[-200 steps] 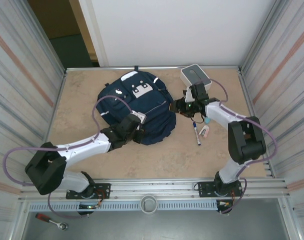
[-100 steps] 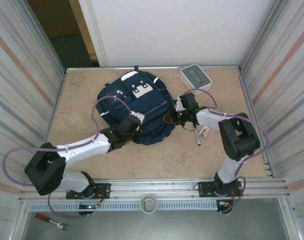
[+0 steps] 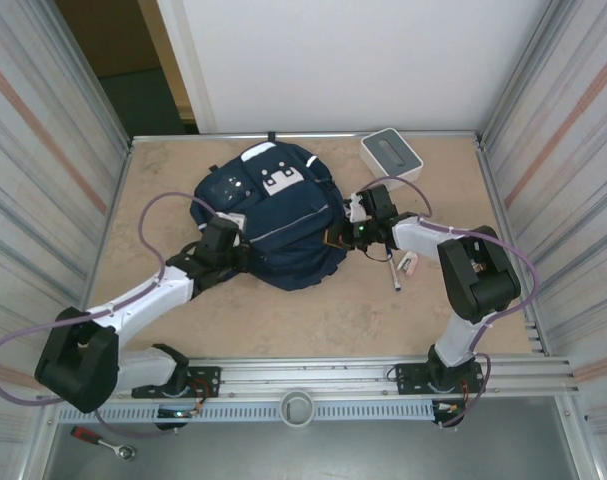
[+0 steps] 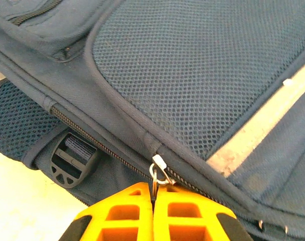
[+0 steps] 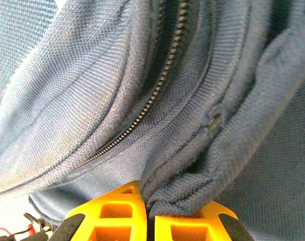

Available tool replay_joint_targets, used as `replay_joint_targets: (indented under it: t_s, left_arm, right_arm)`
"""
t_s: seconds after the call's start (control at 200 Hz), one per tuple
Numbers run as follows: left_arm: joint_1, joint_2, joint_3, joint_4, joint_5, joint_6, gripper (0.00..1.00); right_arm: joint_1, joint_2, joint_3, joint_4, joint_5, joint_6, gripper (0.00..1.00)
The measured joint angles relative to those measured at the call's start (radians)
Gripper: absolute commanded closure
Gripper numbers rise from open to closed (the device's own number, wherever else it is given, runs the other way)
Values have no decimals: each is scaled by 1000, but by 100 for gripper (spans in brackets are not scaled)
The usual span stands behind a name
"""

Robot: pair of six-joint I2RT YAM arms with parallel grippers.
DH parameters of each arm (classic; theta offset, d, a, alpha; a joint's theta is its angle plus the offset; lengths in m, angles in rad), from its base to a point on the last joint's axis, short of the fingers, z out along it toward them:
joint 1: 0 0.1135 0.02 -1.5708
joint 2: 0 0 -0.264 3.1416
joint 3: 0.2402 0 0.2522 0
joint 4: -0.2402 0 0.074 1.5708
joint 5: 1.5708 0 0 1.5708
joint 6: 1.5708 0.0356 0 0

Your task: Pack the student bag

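The student bag (image 3: 278, 215), a navy-blue backpack with white patches and thin reflective stripes, lies flat in the middle of the table. My left gripper (image 3: 233, 222) sits at its left side, shut on the metal zipper pull (image 4: 161, 175) of a closed zip; the yellow fingers (image 4: 127, 211) pinch the pull's ring. My right gripper (image 3: 333, 238) is at the bag's right edge, shut on a fold of the navy fabric (image 5: 192, 193) beside a zip line (image 5: 152, 98).
A white box (image 3: 392, 155) stands at the back right. A pen (image 3: 391, 262) and a small white eraser-like item (image 3: 408, 263) lie on the table right of the bag, under my right arm. Corrugated walls close in both sides.
My left gripper has travelled along the bag's front edge toward its left side, drawing the zipper pull with it. My right gripper moved in from near the white box and holds the bag's right edge.
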Motion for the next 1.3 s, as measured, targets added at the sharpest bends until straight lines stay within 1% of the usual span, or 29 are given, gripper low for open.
replay_joint_targets:
  t_s: [0.08, 0.17, 0.22, 0.301, 0.366, 0.466, 0.521, 0.561, 0.631, 0.696, 0.832, 0.927, 1.027, 1.147, 1.237, 1.298]
  left_arm:
    - [40, 15, 2, 4, 14, 6, 78]
    - [85, 48, 21, -10, 11, 23, 65]
    - [96, 59, 32, -20, -1, 25, 59]
    - [110, 51, 42, -25, -32, 31, 52]
    - [119, 19, 41, -31, -34, 34, 45]
    - [116, -89, 27, -24, 14, 45, 33]
    - [103, -151, 22, -8, 49, 57, 27]
    - [83, -183, 21, 9, 69, 68, 25]
    - [22, -200, 29, 40, 93, 103, 23]
    - [-47, -167, 50, 47, 102, 148, 21]
    - [-182, -11, 139, 42, 74, 257, 19]
    - [-244, 111, 210, 32, 36, 327, 17]
    - [-277, 229, 286, 18, 4, 389, 15]
    - [-284, 355, 375, -14, -45, 441, 14]
    - [-282, 426, 431, -40, -105, 468, 16]
    - [-275, 450, 451, -51, -129, 477, 19]
  right_arm:
    - [21, 6, 16, -3, 1, -11, 100]
    - [32, 15, 35, -14, 7, -30, 100]
    - [32, 16, 39, -21, 13, -41, 95]
    - [29, 12, 39, -46, 36, -63, 82]
    - [21, -2, 38, -78, 57, -88, 73]
    - [10, -66, 16, -127, 105, -117, 62]
    - [0, -120, -7, -145, 142, -129, 59]
    - [-8, -159, -22, -156, 165, -134, 58]
    - [-24, -217, -44, -169, 209, -135, 55]
    - [-40, -258, -63, -168, 245, -134, 52]
    - [-64, -315, -110, -170, 298, -131, 47]
    - [-72, -323, -126, -174, 314, -131, 47]
    - [-74, -324, -140, -175, 323, -131, 46]
    - [-74, -324, -157, -177, 325, -131, 45]
    - [-75, -324, -165, -188, 335, -131, 44]
    - [-75, -325, -166, -206, 371, -131, 41]
